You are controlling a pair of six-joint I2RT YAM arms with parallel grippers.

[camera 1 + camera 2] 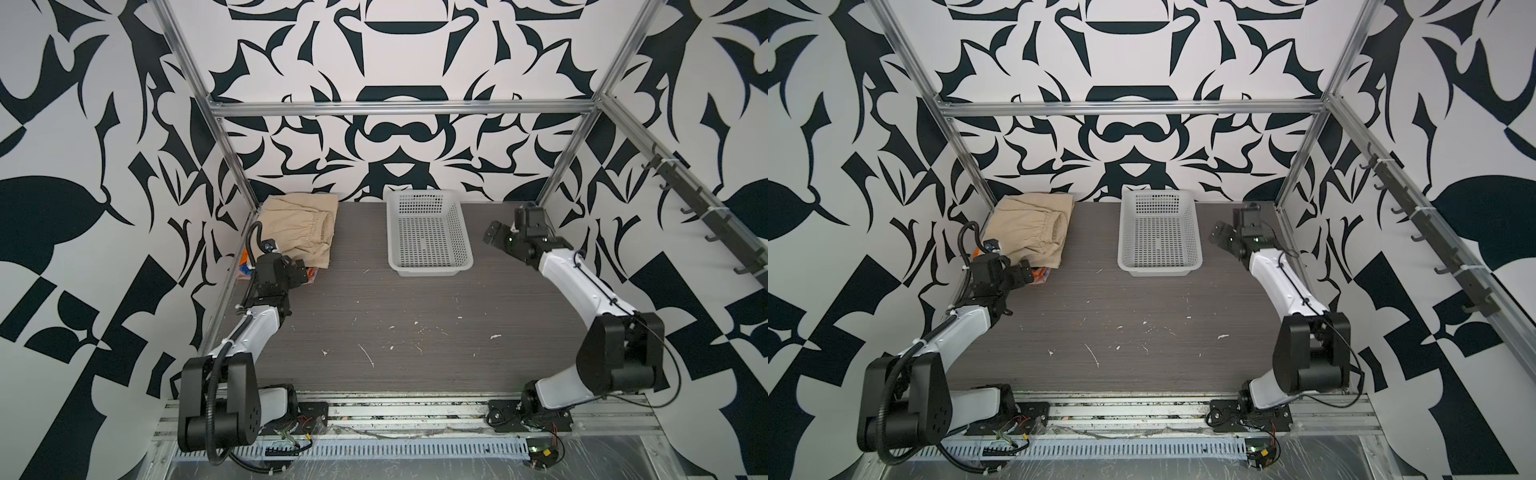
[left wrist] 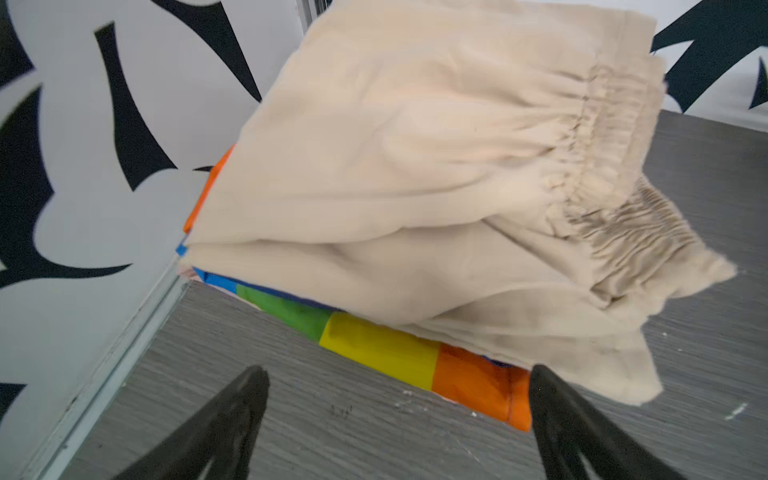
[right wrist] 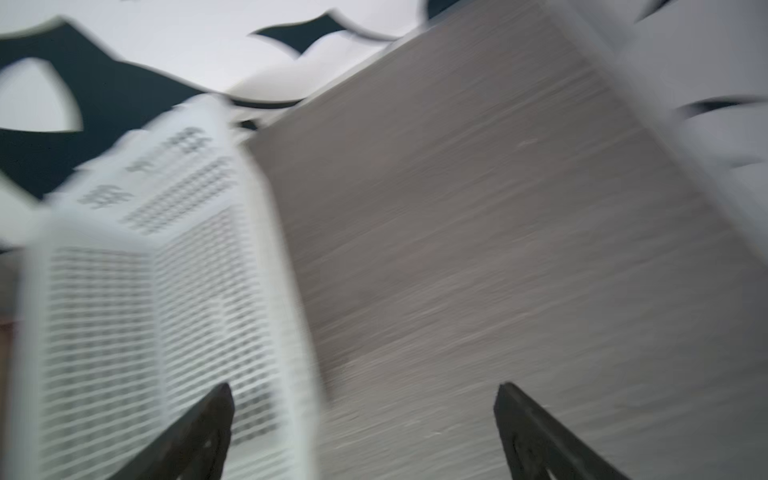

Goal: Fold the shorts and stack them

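My left gripper [image 2: 397, 372] stands spread wide with nothing between its fingers. It sits well to the left of the white basket [image 1: 428, 271], raised clear of the table [image 1: 415, 324], right at the near edge of the stack. The beige shorts [image 2: 415, 166] lie folded on top, also left of the basket, with the rainbow-striped shorts [image 2: 378, 349] underneath showing only a strip of colour. I cannot clearly make out a pink pair below them. My right gripper [image 3: 363, 388] is on the basket's other side, just to its right, equally wide and empty, though its wrist view is smeared. The stacking looks all but finished to me, so the step now is probably a clean retreat or a last tidy. The beige corner droops past the rainbow edge close to one of my left fingers [image 2: 552, 399], so I would pull straight back and up rather than sweep sideways. If I square the pile, I should push gently on the folded edge, not the loose waistband.
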